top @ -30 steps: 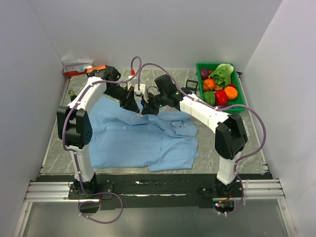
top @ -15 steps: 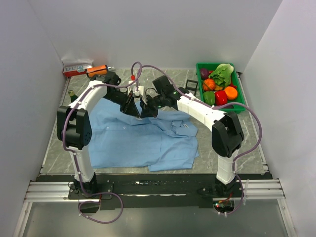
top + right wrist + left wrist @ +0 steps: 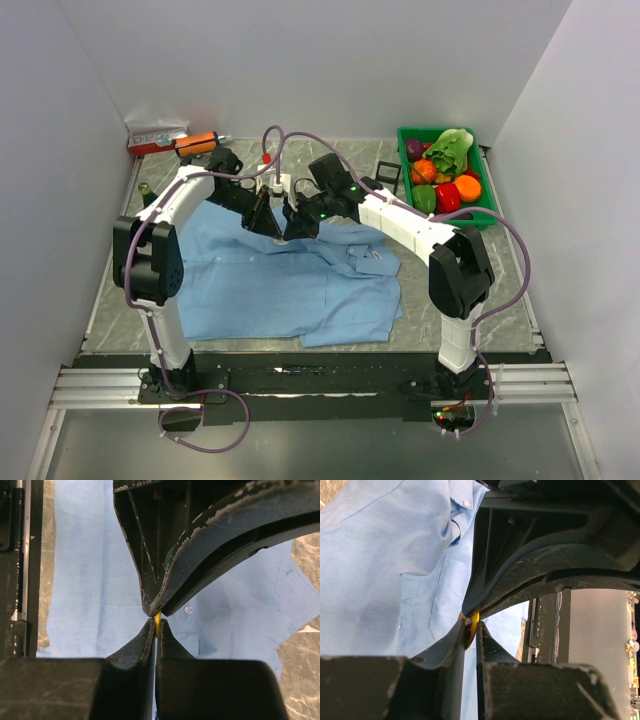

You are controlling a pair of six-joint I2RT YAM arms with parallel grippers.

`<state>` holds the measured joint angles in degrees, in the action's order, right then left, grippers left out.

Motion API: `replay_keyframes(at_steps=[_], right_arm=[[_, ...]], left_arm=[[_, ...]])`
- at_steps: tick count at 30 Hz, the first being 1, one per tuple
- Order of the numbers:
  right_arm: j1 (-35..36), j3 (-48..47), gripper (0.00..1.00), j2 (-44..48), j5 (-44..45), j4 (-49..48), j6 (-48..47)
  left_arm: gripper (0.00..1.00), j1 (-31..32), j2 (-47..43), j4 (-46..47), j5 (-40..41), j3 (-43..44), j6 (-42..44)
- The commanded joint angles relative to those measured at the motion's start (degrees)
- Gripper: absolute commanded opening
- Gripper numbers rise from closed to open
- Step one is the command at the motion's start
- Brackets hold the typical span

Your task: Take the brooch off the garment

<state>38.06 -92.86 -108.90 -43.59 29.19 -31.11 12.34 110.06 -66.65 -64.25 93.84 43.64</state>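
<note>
1. left tool [image 3: 470, 630] clenched on brooch [image 3: 473, 624], right tool [image 3: 156, 622] pinching it too, tips meeting
2. brooch edge-on, long axis vertical in both wrist views, held over garment [image 3: 290, 285] by its far edge

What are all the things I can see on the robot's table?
shirt: one, light blue, spread over the table's middle.
brooch: one, yellow-gold, pinched between both grippers' tips.
bin: one, green, far right corner.
vegetables: several, green, orange, red, purple, in the bin.
box: one, white and red, far left corner.
tool: one, orange, beside the box.
frames: about two, black, left of the bin.
table: one, grey, under everything.
left gripper: one, black, closed on the brooch.
right gripper: one, black, closed on the brooch too.
</note>
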Motion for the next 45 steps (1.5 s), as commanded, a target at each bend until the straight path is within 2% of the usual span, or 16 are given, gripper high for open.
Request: replay_keyframes(at_steps=[1, 4, 7, 8, 9, 14, 17, 21, 25, 28, 29, 30, 32, 39, 45], right_arm=[[-0.4, -1.3, 0.00, 2.4, -2.9, -3.7, 4.7], [-0.8, -1.5, 0.03, 2.7, -3.1, -3.6, 5.1], [-1.1, -1.4, 0.20, 3.5, -3.0, -3.8, 5.9], [-1.0, -1.4, 0.35, 3.9, -2.3, -3.9, 6.4], [-1.1, -1.1, 0.39, 4.2, -1.9, -4.0, 6.5], [-3.3, -0.3, 0.48, 7.4, -3.2, -3.0, 7.1], [-4.7, -0.8, 0.53, 8.2, -6.0, -1.2, 5.8], [-4.7, 2.6, 0.54, 9.6, -6.7, -2.8, 4.0], [-4.6, 2.9, 0.54, 8.4, -9.0, -3.6, 6.2], [-4.6, 3.4, 0.55, 8.2, -10.2, -4.5, 8.5], [-4.6, 3.6, 0.56, 8.2, -10.1, -4.9, 9.0], [-4.6, 3.9, 0.56, 8.2, -10.3, -5.6, 9.5], [-4.6, 4.0, 0.57, 8.0, -10.7, -6.2, 10.9], [-4.5, 4.0, 0.57, 7.2, -11.1, -7.0, 12.4], [-4.6, 3.8, 0.52, 6.2, -11.5, -7.7, 13.4]], left_arm=[[0.04, 0.2, -3.6, 3.1, -1.4, -1.3, 1.9], [0.01, 0.1, -4.2, 3.5, -2.0, -2.2, 1.1], [0.01, 0.1, -5.5, 6.8, -1.7, -4.4, -2.2], [0.01, 0.1, -6.6, 8.2, -1.5, -5.3, -3.5], [0.01, 0.1, -7.1, 10.9, -1.2, -7.1, -6.0], [0.01, -0.2, -9.3, 14.7, -1.9, -9.8, -9.9], [0.01, -0.8, -10.4, 18.7, -3.1, -11.3, -16.9], [0.01, -1.9, -12.1, 28.1, -5.9, -14.2, -27.6], [0.01, -2.1, -14.0, 34.7, -8.6, -17.0, -34.4], [0.01, -2.4, -15.9, 42.0, -9.9, -20.3, -41.8], [0.01, -2.5, -16.4, 44.2, -10.7, -22.3, -46.9], [0.01, -2.5, -16.8, 48.9, -11.1, -23.3, -48.8], [0.01, -2.5, -17.5, 52.4, -11.9, -25.3, -53.2], [0.01, -2.6, -16.7, 58.2, -14.1, -26.1, -58.1], [0.01, -2.6, -16.1, 60.2, -14.1, -25.6, -60.3]])
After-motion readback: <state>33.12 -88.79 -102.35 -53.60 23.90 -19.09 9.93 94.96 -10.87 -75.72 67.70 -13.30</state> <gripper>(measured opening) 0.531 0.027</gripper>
